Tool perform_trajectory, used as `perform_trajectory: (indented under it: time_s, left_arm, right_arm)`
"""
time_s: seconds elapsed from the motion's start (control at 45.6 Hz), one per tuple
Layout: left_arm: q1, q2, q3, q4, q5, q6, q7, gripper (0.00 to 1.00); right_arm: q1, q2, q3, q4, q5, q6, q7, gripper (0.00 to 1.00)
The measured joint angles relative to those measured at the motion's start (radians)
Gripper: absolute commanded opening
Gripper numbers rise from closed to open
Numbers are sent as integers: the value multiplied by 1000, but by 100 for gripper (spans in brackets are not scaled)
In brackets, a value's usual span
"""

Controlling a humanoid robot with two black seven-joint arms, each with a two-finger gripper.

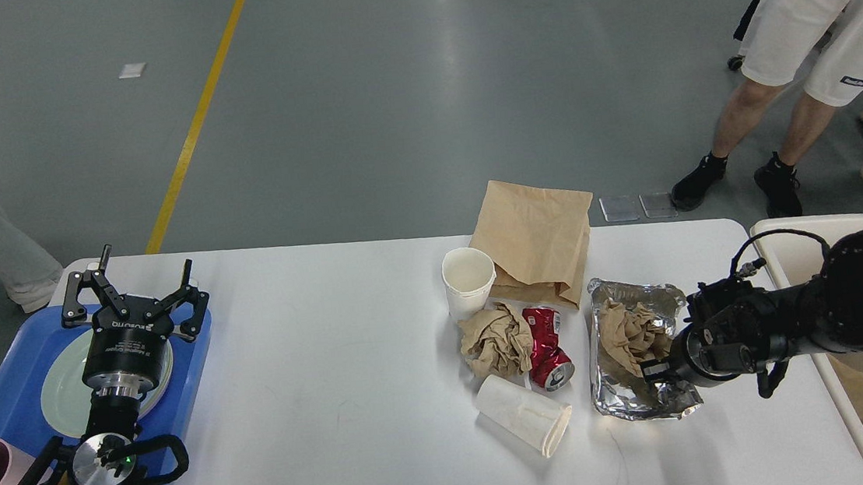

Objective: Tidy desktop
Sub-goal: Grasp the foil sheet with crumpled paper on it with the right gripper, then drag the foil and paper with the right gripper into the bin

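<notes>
Left fingers (145, 285) spread over the tray; right fingers' (656, 379) state unclear; white desktop (334, 376) smooth, faintly scuffed.

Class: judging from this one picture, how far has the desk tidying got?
Done: some rubbish lies in the cream bin. In hand: the right tool is at the foil tray holding crumpled paper. Left: upright cup, tipped cup, red can, paper wad, brown bag. The left tool is open over the blue tray.
</notes>
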Motion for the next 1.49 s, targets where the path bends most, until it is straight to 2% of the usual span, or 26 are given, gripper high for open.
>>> perform_trajectory:
  time_s: [0.044,0.154,0.395,0.614,0.834,1.031,1.294,1.492]
  left_arm:
    - [0,0,0,0,0,0,0,97]
    - [0,0,0,0,0,0,0,97]
    - [0,0,0,0,0,0,0,97]
    - [0,0,0,0,0,0,0,97]
    - [0,0,0,0,0,0,0,97]
    - [-1,0,0,0,0,0,0,97]
    - [0,0,0,0,0,0,0,97]
    - [0,0,0,0,0,0,0,97]
  right_arm:
    - [3,0,5,8,7,6,-24,0]
    - [5,-2,17,23,11,10,-40,0]
    - [9,-13,42,32,14,12,-43,0]
    - [76,-99,71,126,49,37,-41,0]
    - [247,-209,65,279,156,150,-39,0]
    - [488,-294,-17,476,240,181,-38,0]
    - [908,-284,-252,739,371,239,-31,0]
    - [986,-289,-345,776,379,271,-17,0]
